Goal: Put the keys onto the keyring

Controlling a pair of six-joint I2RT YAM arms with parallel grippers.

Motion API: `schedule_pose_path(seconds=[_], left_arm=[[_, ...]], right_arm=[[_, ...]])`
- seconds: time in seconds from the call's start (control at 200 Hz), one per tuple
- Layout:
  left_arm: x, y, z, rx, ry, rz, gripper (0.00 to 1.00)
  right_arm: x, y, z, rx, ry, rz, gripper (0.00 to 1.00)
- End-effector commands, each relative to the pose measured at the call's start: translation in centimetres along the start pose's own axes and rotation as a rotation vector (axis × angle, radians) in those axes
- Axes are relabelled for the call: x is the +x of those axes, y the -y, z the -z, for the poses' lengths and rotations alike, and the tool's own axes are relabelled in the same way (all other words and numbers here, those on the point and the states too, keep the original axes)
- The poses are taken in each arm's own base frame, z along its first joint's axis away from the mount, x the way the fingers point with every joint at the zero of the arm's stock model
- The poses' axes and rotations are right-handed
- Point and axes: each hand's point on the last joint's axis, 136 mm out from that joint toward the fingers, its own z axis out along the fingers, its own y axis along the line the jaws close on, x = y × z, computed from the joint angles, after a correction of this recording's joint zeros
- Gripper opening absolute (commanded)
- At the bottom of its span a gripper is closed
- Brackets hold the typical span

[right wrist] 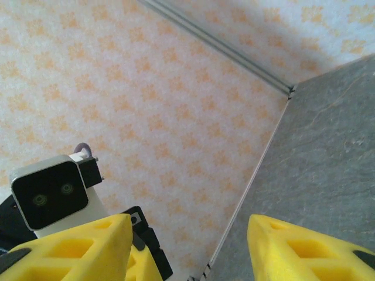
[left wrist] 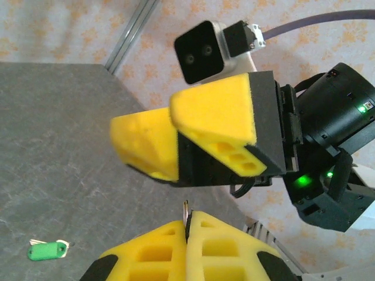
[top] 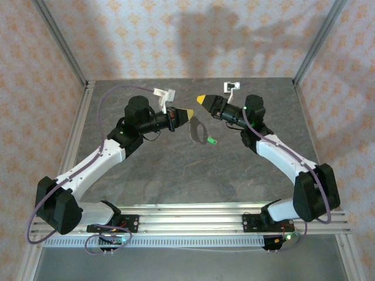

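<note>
My left gripper (left wrist: 188, 227) (top: 188, 113) is held above the table, shut on a thin metal piece (left wrist: 187, 209) that pokes out edge-on between its yellow pads. I cannot tell whether that piece is the keyring or a key. My right gripper (right wrist: 190, 249) (top: 203, 99) hangs just beyond it, tip to tip and slightly higher, open with nothing between its fingers (left wrist: 146, 143). A green key tag (left wrist: 47, 250) (top: 211, 141) lies on the grey table below, with small metal keys (left wrist: 35, 242) at one end.
The grey tabletop (top: 176, 170) is bounded by metal frame rails (top: 76, 140) and patterned walls (top: 193, 35). Both arm bases sit on the rail (top: 187, 219) at the near edge.
</note>
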Motion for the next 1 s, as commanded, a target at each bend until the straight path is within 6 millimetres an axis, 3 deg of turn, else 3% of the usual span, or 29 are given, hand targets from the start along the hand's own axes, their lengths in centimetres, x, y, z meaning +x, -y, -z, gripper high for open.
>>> schedule_pose_path(seconds=[0.0,0.31,0.661,0.996], left_arm=[[-1.5,2.3,1.1,0.034,-0.013,-0.147,0.0],[-2.4,3.4,1.5,0.083,-0.051,-0.22,0.0],[-2.3,5.3,1.3,0.188,-0.139,-0.241,0.0],[-2.1,5.8,0.8,0.244,-0.188,-0.231,0.0]], right_arm=[[-0.3,-2.4,1.5,-0.021,-0.003,0.106,0.54],[1.3,-3.6,3.4,-0.052,-0.09,0.207,0.5],[1.8,-5.7,3.0,-0.158,-0.171,0.276,0.49],[1.5,-7.2,3.2,-0.2,-0.181,0.32,0.41]])
